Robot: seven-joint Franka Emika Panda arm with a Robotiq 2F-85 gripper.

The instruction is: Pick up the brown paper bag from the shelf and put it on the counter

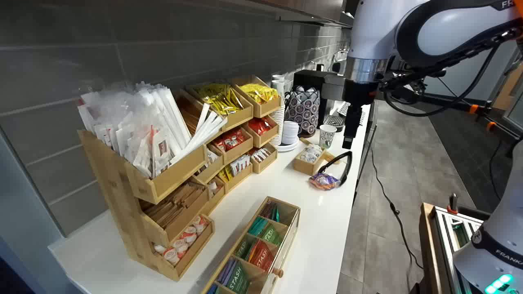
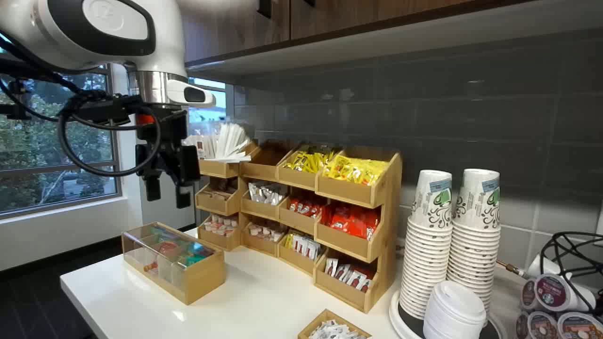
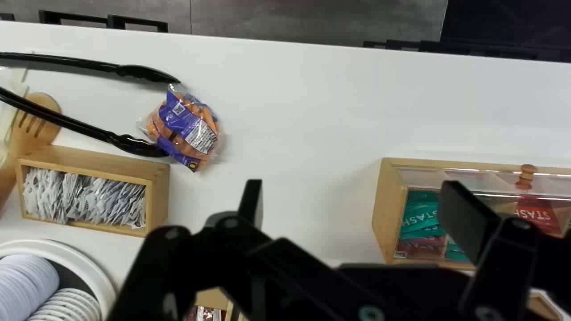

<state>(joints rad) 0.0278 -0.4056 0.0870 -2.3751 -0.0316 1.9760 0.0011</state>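
Note:
The shelf, a tiered light-wood rack point(image 1: 118, 204), stands against the tiled wall and also shows in an exterior view point(image 2: 391, 230). Several brown paper packets point(image 1: 175, 204) lie in its middle-tier end bin; they also show in an exterior view point(image 2: 219, 193). Only a corner of the rack point(image 3: 213, 298) shows in the wrist view. The white counter point(image 1: 318, 216) runs under everything; it fills much of the wrist view point(image 3: 303, 111). My gripper point(image 3: 357, 209) is open and empty, pointing down above the counter. In an exterior view the gripper point(image 2: 167, 194) hangs in front of the rack, apart from it.
A divided tea box with clear lid point(image 1: 253, 253) stands before the rack. A carrot bag point(image 3: 189, 129) lies by black tongs point(image 3: 134, 71). A small box of white packets point(image 3: 84, 194) and stacked cups point(image 2: 426, 245) stand farther along. A wooden cabinet point(image 2: 348, 23) hangs overhead.

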